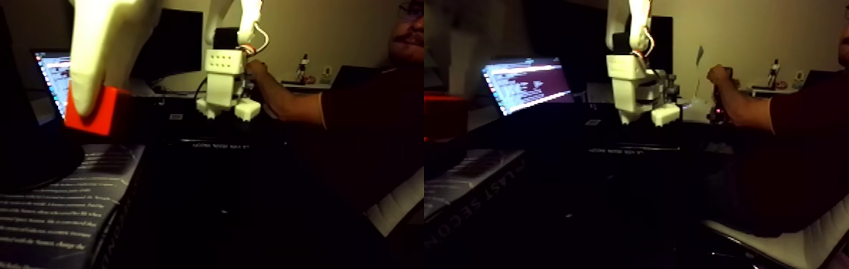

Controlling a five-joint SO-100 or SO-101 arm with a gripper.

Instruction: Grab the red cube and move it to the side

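The gripper (90, 107) is very close to the camera in the left half of the fixed view. One big white finger (104, 50) comes down from the top, and its tip presses on the front face of the red cube (104, 114). The other finger is hidden behind the cube, so the grip looks like a hold, but I cannot see both sides. The jaws seem set about as wide as the cube.

The cube is up in the air, right under the finger, not resting on anything. In the right half of the view it is only a dim red patch at the left edge.

Below the cube there is a dark round shape, and beside that a book (43, 214) with white lines of text lies flat. Further back a laptop (526, 86) glows. A second white arm (226, 82) stands behind, and a person (823, 121) sits at the right with a hand (719, 75) on a grip.

I think the cube is already grabbed and lifted. The next move is to set it down. To the right the table is dark and looks open. The book's edge is just below, so the cube should come down onto the book.
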